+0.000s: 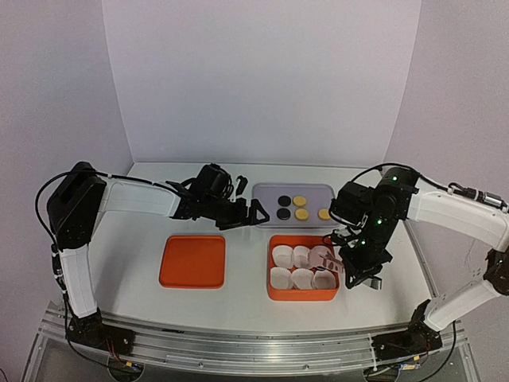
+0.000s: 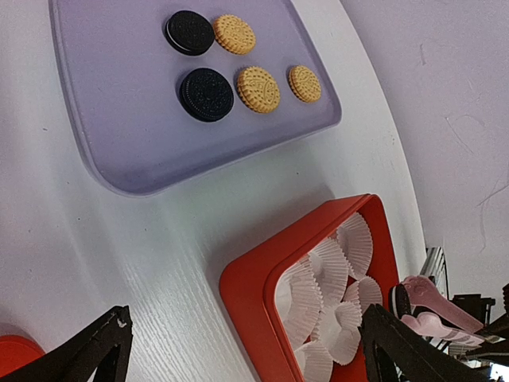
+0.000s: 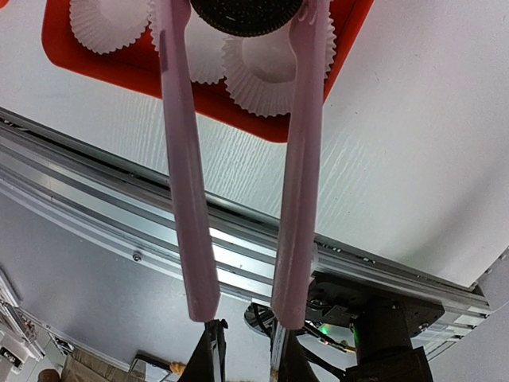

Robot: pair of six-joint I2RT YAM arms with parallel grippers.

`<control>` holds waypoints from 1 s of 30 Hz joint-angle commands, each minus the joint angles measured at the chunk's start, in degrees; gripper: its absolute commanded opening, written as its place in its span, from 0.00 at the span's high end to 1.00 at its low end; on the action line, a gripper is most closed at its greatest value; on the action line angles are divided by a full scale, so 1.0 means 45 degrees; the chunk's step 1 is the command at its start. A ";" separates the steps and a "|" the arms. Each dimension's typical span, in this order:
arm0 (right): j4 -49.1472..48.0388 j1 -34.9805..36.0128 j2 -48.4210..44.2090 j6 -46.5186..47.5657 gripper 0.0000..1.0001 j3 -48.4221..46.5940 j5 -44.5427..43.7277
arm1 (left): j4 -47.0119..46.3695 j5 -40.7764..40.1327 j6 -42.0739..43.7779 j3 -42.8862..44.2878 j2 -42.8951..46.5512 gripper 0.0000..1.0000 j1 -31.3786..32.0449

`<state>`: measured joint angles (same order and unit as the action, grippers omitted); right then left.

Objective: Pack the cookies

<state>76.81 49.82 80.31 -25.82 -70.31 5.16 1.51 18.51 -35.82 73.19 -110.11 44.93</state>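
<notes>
Two black-brown cookies (image 1: 282, 206) and three golden yellow cookies (image 1: 302, 213) lie on the lilac tray (image 1: 266, 192); they also show in the left wrist view (image 2: 207, 94). My right gripper (image 1: 367, 277) (image 3: 242, 350) is shut on the base of pink tongs (image 3: 179, 159). The tongs pinch a third black-brown cookie (image 3: 246, 16) just above the white paper cups (image 3: 270, 76) in the orange box (image 1: 276, 293). My left gripper (image 1: 250, 213) (image 2: 246, 318) is open and empty, hovering over the table between the tray and the box.
An orange lid (image 1: 192, 260) lies flat left of the box. The box holds several fluted paper cups (image 1: 302, 267). The metal rail (image 3: 103, 199) of the table's near edge runs below the right gripper. White walls enclose the back and sides.
</notes>
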 commanded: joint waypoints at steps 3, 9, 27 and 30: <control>0.6540 0.0070 -0.0393 -0.0058 0.99 0.0308 0.0695 | -0.0041 0.0267 0.0070 0.0748 -0.0184 0.00 0.0148; 0.6601 0.0077 0.0039 0.0229 1.00 0.0275 0.0786 | -0.0050 0.0153 0.0068 0.0613 -0.0071 0.00 0.0211; 0.7516 0.0070 0.0630 0.0062 1.00 0.0530 0.0236 | -0.0007 -0.0150 0.0130 0.0298 0.0141 0.00 0.0308; 0.7590 0.0066 0.0671 0.0020 1.00 0.0562 0.0136 | -0.0028 -0.0103 0.0165 0.0455 0.0008 0.00 0.0314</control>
<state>76.74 49.82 83.06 -25.39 -67.84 6.87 1.48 18.26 -35.86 74.13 -110.26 46.01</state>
